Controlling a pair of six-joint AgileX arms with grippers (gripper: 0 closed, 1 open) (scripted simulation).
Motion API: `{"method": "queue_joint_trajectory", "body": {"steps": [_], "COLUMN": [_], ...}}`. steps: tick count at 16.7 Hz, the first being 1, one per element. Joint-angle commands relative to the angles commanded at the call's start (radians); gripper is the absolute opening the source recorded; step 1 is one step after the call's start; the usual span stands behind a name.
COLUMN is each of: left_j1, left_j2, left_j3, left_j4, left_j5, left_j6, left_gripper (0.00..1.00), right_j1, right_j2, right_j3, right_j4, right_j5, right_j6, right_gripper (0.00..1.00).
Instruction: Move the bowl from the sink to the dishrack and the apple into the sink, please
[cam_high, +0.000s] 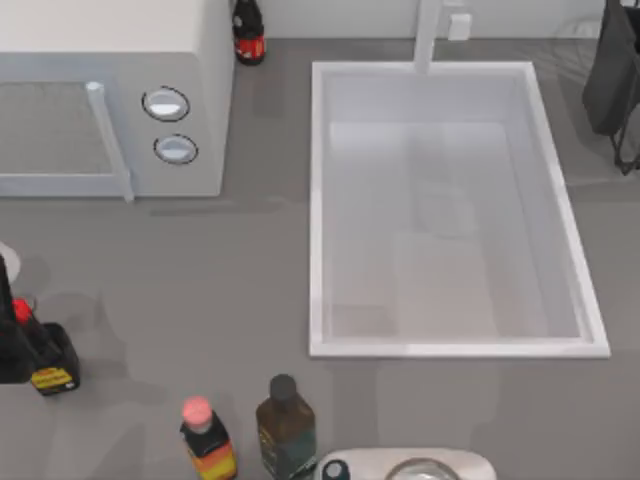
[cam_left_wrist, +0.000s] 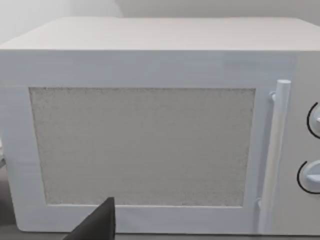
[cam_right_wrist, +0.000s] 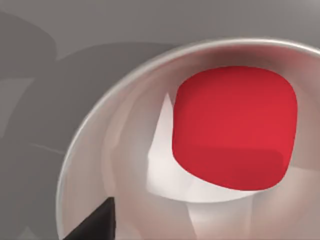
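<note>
Bright red blocky apple (cam_right_wrist: 234, 127), inside shiny metal bowl (cam_right_wrist: 100, 150)

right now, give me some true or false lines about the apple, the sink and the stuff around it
1. The apple lies inside a pale, shiny round bowl. True.
2. The microwave stands to the right of the sink in the top view. False: it stands to the sink's left.
3. The microwave's door hangs open. False: it is shut, flush with the front.
4. The white faucet post rises at the sink's far edge. True.
5. A pink-capped bottle stands beside a dark-capped bottle at the table's near edge. True.
</note>
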Motion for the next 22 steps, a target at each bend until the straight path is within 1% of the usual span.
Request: {"method": "queue_joint_trajectory", "body": {"steps": [3,10,13,19,22], "left_j1": [0.000,0.000,0.000,0.000,0.000], "left_j2": [0.000,0.000,0.000,0.000,0.000], "left_j3": [0.000,0.000,0.000,0.000,0.000], "left_j4": [0.000,0.000,0.000,0.000,0.000], "left_j5": [0.000,0.000,0.000,0.000,0.000], "left_j6": [0.000,0.000,0.000,0.000,0.000], "left_gripper": [1.00,1.00,1.00,1.00,1.00], "right_j1": [-0.019,-0.014,-0.013,-0.016,-0.017], "right_j2": [0.080,0.090,0.136,0.267,0.299], "right_j3": [0.055,0.047,-0.009,-0.163,-0.199], "right_j4": [-0.057,-0.043,0.055,0.356,0.411], "right_j5": [-0.001,-0.001,0.000,-0.001,-0.001], "right_j6": [-0.018,-0.019,-0.019,-0.012,-0.012], "right_gripper": [1.00,1.00,1.00,1.00,1.00]}}
